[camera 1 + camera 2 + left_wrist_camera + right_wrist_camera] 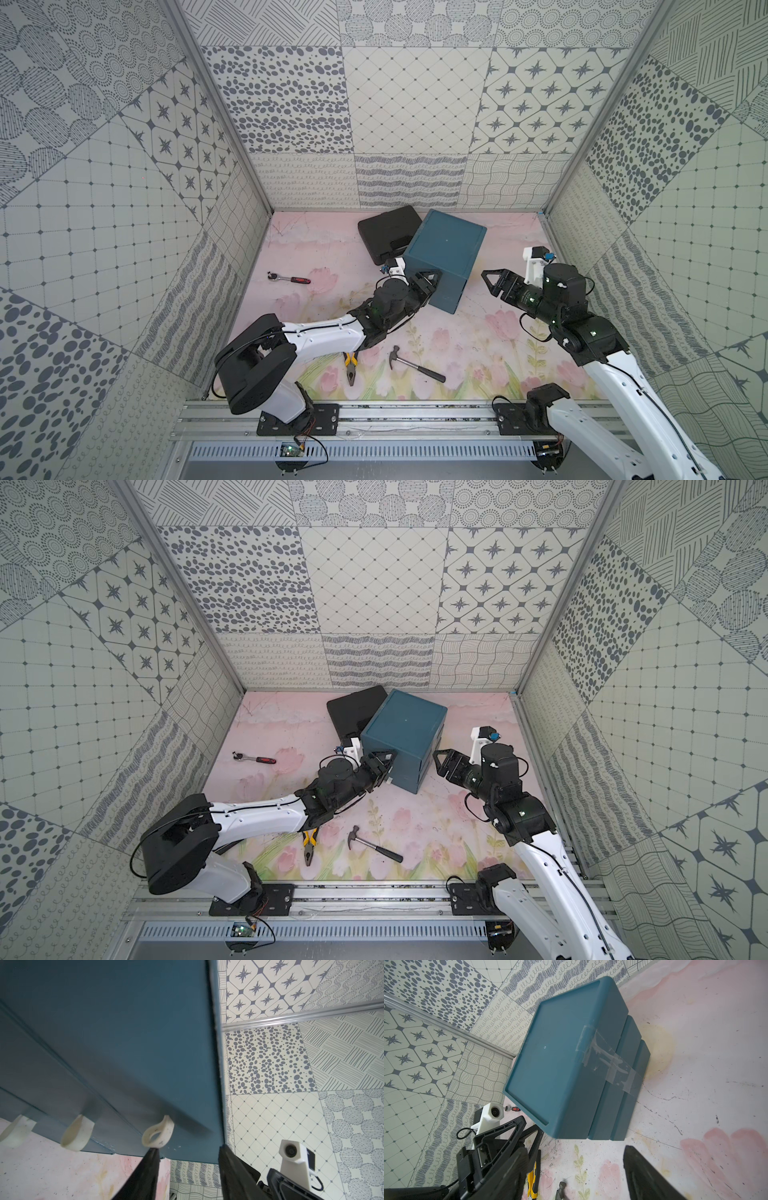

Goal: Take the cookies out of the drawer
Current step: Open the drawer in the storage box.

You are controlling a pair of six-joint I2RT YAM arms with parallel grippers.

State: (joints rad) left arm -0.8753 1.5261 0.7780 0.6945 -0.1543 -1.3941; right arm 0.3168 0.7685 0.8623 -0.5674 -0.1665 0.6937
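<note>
While the drawers (446,249) sit shut, both claws gape empty.
At the top handle (158,1133) rests one fingertip (152,1155) of the left claw (188,1148); the right claw (489,284) hovers beside.

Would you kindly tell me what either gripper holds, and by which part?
Nothing: left gripper open at the white drawer loop; right gripper open, empty.

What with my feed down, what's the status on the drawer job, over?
Left gripper open, one fingertip at top white loop handle of teal plastic drawer cabinet. Right gripper open, empty, beside it. Drawers look shut, cookies unseen. Nothing else at fronts.
</note>
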